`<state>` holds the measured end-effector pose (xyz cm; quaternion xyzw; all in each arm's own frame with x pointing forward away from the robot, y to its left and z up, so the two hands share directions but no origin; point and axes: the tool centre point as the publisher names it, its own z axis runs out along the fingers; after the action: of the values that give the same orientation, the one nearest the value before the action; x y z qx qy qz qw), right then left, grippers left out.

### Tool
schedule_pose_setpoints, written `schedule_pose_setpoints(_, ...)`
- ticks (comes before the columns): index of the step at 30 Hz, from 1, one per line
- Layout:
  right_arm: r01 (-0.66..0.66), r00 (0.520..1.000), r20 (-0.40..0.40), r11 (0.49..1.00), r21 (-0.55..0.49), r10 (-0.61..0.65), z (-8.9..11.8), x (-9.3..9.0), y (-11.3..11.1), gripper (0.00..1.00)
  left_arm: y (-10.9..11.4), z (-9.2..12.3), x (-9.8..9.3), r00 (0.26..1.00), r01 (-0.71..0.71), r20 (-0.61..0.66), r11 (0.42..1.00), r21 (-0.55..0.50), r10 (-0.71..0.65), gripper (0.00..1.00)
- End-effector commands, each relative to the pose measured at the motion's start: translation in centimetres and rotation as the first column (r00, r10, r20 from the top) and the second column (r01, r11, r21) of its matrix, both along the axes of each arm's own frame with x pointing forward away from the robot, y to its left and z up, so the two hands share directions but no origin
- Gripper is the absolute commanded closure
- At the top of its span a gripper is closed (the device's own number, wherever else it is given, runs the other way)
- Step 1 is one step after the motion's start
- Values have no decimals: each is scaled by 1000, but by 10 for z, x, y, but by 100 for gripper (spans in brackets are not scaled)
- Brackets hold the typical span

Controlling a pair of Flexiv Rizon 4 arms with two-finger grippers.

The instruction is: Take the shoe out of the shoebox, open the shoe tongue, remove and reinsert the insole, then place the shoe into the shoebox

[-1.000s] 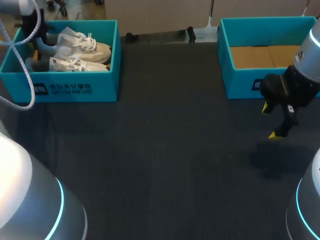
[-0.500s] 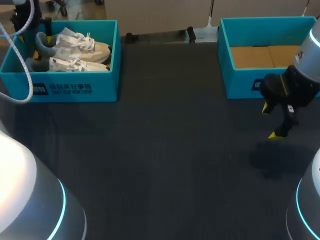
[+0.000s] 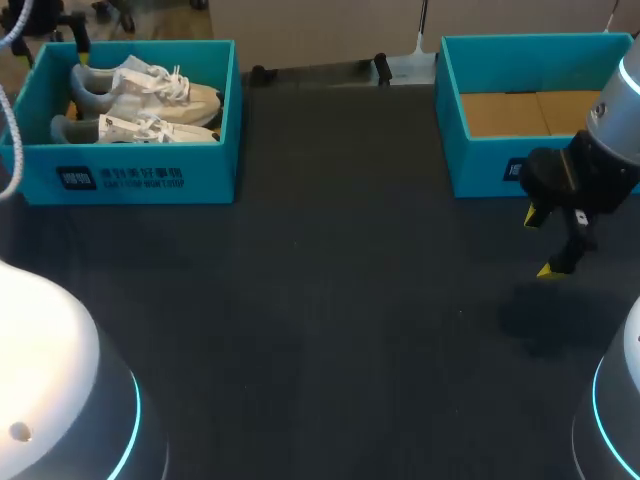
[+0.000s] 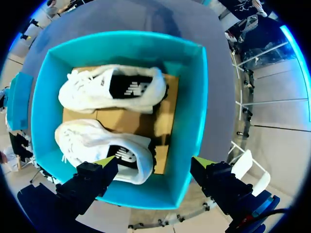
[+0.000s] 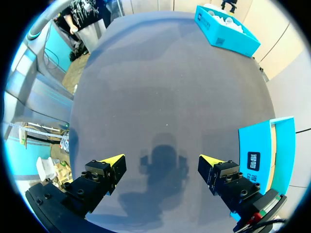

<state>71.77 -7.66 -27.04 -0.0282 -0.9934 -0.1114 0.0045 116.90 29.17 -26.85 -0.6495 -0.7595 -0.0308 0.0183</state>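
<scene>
Over the left shoebox (image 3: 140,178), the left gripper (image 4: 154,162) hangs spread wide above two white sneakers (image 3: 150,92); best to descend and pinch the nearer sneaker (image 4: 97,143) by its heel collar, not laces; right gripper (image 3: 541,243) hovers unclenched beside the empty shoebox (image 3: 480,160)

I take this for a robotics lab bench rather than a home or a shop. I am working over a broad, dark grey matte surface (image 3: 340,300) laid out like a test set. An open teal cardboard shoebox (image 3: 130,180) holding a pair of white lace-up shoes (image 3: 150,95) sits at the far left, and a matching teal cardboard box (image 3: 480,165) at the far right. My left arm's rounded pale base (image 3: 50,400) and my right arm's base (image 3: 620,400), each ringed with glowing cyan light, flank the near edge.
</scene>
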Motion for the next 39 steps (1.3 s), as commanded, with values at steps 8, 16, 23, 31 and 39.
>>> schedule_pose_setpoints(8,1,1000,1,1000,-1,-1,0,-1,0,0,-2,17,-105,999,15,31,999,-34,-14,0)
schedule_pose_setpoints(16,1,1000,1,1000,-1,-1,0,-1,0,0,-4,14,-132,997,80,-9,996,-27,-81,0)
schedule_pose_setpoints(23,1,1000,1,1000,-1,-1,0,-1,0,0,-4,14,-132,997,80,-9,996,-27,-81,0)
schedule_pose_setpoints(31,1,1000,1,1000,-1,-1,0,-1,0,0,-7,-13,-123,998,50,-29,999,-6,-50,0)
schedule_pose_setpoints(39,1,1000,1,1000,-1,-1,0,-1,0,0,-8,-32,-115,997,62,-34,998,-7,-63,0)
